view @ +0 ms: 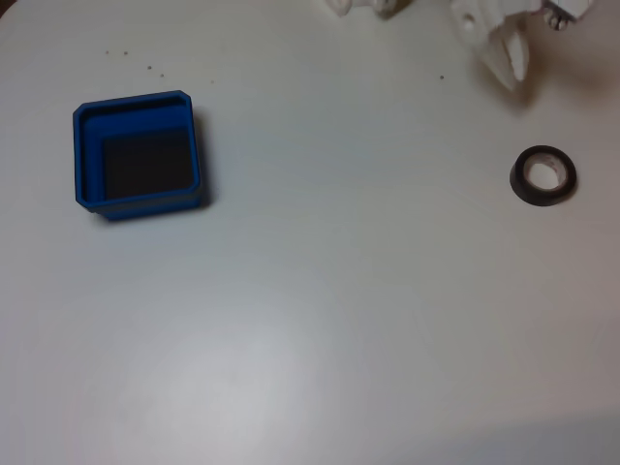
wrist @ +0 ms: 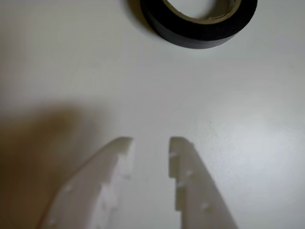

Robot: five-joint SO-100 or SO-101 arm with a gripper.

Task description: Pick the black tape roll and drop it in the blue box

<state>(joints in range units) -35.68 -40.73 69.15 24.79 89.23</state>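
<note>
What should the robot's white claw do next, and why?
Probably reach forward toward the small black tape roll with the pale core: the white end effector is open and empty, and the roll lies flat on the white table just ahead, untouched.

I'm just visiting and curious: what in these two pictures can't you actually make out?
- Arm: in the fixed view the top edge cuts it off; the white gripper pokes in.
- Tape: in the wrist view the top edge crops its far side; it shows whole in the fixed view.
- Box: its dark floor is too dim to say if anything lies inside.
- Specks on the table near the top left: too small to identify.
</note>
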